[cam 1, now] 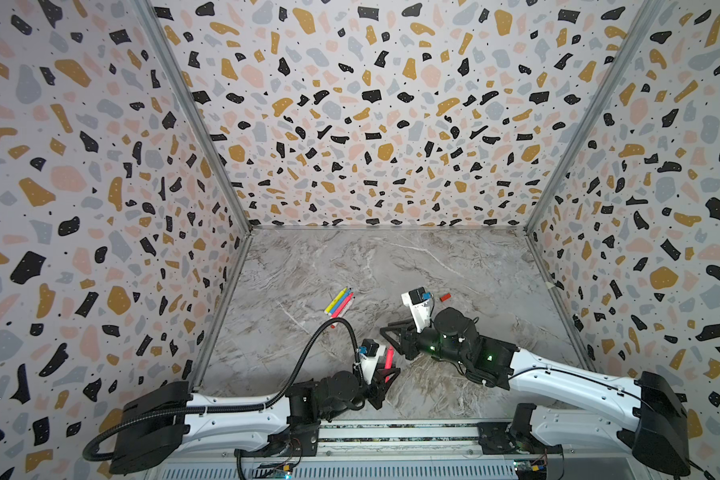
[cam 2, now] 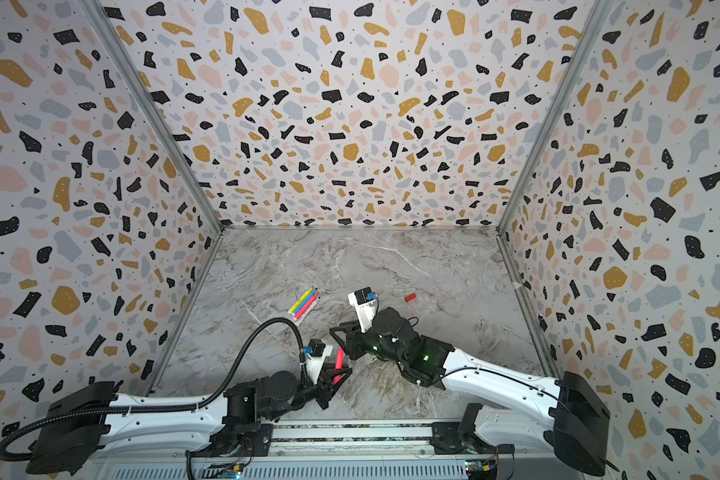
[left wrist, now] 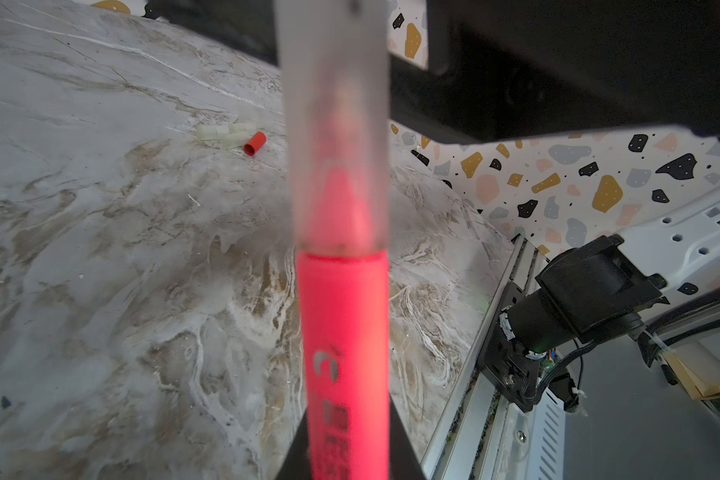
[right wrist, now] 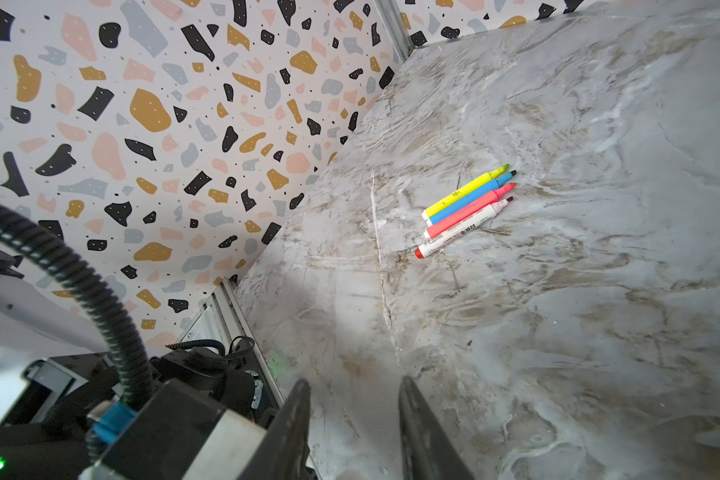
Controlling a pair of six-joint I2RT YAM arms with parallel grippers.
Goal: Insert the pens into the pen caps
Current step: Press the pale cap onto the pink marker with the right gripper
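Pink pen [cam 1: 389, 357] in left jaws, 4 pens [cam 1: 339, 302] grouped

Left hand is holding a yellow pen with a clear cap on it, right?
No: the left hand holds a pink pen, not a yellow one, with a clear cap on it. The left wrist view shows it.
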